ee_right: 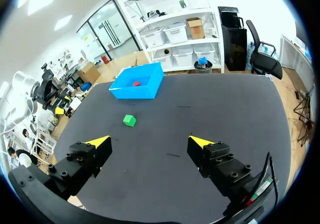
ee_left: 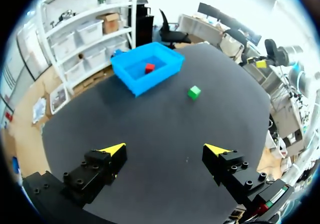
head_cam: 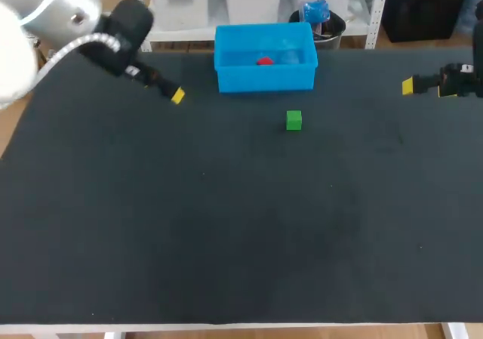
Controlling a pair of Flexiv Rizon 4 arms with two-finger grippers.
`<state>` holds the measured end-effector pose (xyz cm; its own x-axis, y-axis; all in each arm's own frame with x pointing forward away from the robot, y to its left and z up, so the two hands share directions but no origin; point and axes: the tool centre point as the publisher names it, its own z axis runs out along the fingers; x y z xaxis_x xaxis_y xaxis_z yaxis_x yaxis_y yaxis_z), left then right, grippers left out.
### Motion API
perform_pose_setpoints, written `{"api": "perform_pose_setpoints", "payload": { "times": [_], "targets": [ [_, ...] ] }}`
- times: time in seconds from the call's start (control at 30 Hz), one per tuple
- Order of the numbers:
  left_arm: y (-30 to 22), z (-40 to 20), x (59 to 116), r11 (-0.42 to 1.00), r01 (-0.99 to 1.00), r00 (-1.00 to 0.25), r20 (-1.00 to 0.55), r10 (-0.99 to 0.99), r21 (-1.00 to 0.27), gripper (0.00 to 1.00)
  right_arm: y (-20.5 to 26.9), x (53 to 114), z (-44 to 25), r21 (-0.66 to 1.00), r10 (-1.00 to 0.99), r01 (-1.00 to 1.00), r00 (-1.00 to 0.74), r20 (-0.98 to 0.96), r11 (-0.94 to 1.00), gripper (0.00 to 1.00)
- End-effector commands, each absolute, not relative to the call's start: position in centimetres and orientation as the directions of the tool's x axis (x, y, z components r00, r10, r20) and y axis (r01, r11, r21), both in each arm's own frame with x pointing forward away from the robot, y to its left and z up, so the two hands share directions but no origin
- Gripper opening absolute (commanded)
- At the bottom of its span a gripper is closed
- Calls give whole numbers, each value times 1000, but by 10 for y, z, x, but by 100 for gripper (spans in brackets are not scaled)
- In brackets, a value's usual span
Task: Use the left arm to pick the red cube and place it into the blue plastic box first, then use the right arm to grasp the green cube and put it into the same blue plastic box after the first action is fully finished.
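First stage done: the small red cube [head_cam: 264, 61] lay inside the open blue plastic box [head_cam: 266, 80]. The small green cube [head_cam: 293, 120] sat on the black worktop [head_cam: 226, 226] near it, not yet collected. The left hand [ee_left: 167, 149] and right hand [ee_right: 150, 141] stood released, empty.

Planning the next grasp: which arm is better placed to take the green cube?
Likely right. The red cube already lies in the blue plastic box; the right arm's fingers stand open, with bare table to the green cube.
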<state>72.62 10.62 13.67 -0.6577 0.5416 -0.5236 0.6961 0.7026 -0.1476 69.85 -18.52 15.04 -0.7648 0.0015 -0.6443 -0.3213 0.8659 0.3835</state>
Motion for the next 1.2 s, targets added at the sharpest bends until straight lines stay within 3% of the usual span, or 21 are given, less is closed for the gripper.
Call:
{"api": "perform_pose_setpoints", "payload": {
  "times": [0.03,0.9,1.2],
  "targets": [
    [130,127,705,687,709,-502,-798,333,-159,100,-185,699,150,383,1,-321,-765,-644,866,100],
    [130,136,697,619,768,-496,-764,413,-165,100,-184,703,152,369,-4,-312,-769,-640,875,100],
    [130,136,697,619,768,-496,-764,413,-165,100,-103,734,146,188,-170,-304,-840,-516,934,100]
  ]
}}
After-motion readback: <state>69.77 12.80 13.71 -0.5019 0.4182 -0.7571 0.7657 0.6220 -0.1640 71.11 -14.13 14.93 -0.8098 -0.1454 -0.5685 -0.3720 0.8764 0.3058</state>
